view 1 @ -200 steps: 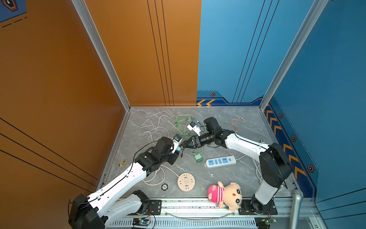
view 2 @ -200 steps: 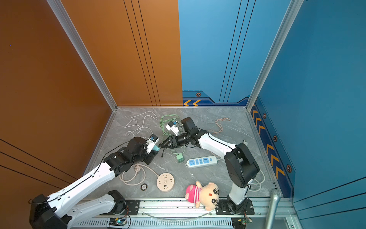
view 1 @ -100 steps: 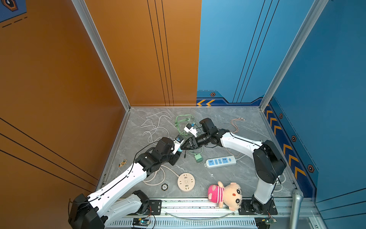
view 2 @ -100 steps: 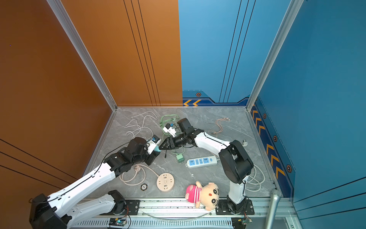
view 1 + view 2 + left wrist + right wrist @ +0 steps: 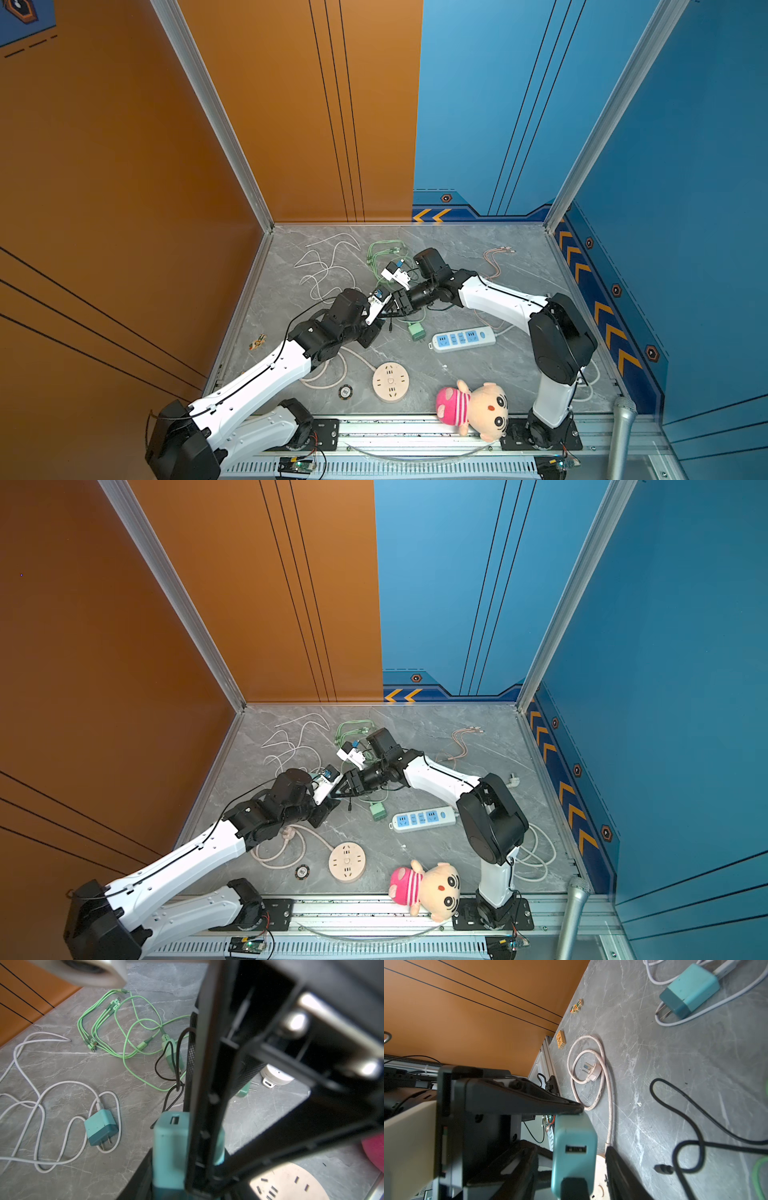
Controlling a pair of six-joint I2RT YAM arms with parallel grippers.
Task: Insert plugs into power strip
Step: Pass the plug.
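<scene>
My left gripper (image 5: 383, 316) is shut on a teal plug (image 5: 574, 1147), held above the table with its USB port facing my right wrist camera. My right gripper (image 5: 571, 1153) has come up to it tip to tip. Its fingers (image 5: 616, 1165) stand either side of the plug with narrow gaps, open. In the left wrist view the same plug (image 5: 171, 1147) rises from my left gripper (image 5: 176, 1184), partly behind a right finger. The white power strip (image 5: 463, 338) with blue sockets lies to the right. A second teal plug (image 5: 101, 1127) and a mint plug (image 5: 172, 1055) lie on the table.
A green plug (image 5: 417, 330) lies beside the strip. A round beige socket hub (image 5: 390, 381) and coiled beige cord (image 5: 589, 1072) sit near the front. White cables (image 5: 328, 266), green cables (image 5: 124, 1028) and a black cable (image 5: 685, 1115) litter the table. A plush doll (image 5: 473, 409) and microphone (image 5: 621, 432) lie in front.
My right arm has edged a little further left towards the left gripper, and its jaws have narrowed around the held plug. The left arm has shifted slightly to the right.
</scene>
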